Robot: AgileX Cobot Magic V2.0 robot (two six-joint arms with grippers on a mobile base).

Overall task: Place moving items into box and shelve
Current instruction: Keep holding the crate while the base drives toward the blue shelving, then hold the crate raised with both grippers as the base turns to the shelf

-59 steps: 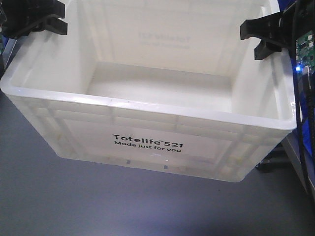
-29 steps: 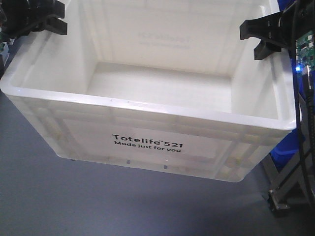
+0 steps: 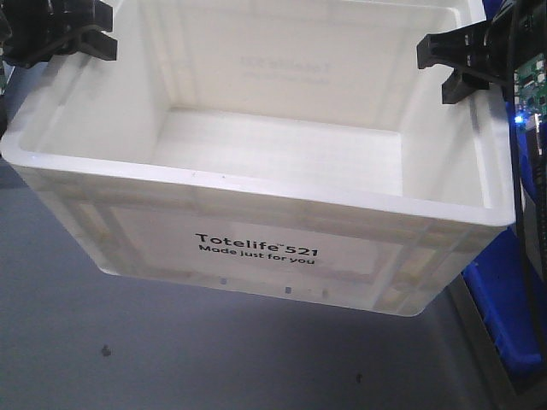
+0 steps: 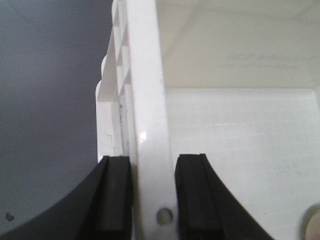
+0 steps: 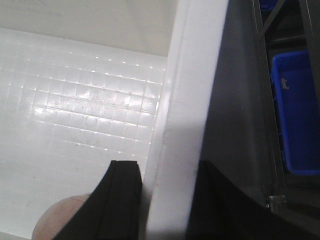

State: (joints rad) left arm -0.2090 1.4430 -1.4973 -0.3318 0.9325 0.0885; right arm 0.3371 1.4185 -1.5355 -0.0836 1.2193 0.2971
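The white box (image 3: 256, 184) with black "Totelife 521" print hangs above the grey floor, held by its two short-side rims. My left gripper (image 3: 64, 34) is shut on the left rim, which stands between its black pads (image 4: 117, 195) in the left wrist view, where the rim (image 4: 145, 100) runs upward. My right gripper (image 3: 457, 64) is shut on the right rim (image 5: 190, 75). Inside the box, a pink plush toy (image 5: 60, 220) lies on the bottom by the right fingers, and a cream edge (image 4: 312, 227) shows at the corner. The front view shows neither toy.
A blue plastic bin (image 3: 504, 316) sits low at the right, close to the box's corner, and appears again as a blue bin (image 5: 295, 115) beside a metal frame. Grey floor (image 3: 128, 350) spreads below and to the left.
The box stays gripped and fixed in view while the surroundings slide past. The metal frame at the lower right still shows, and the blue bin now fills that corner.
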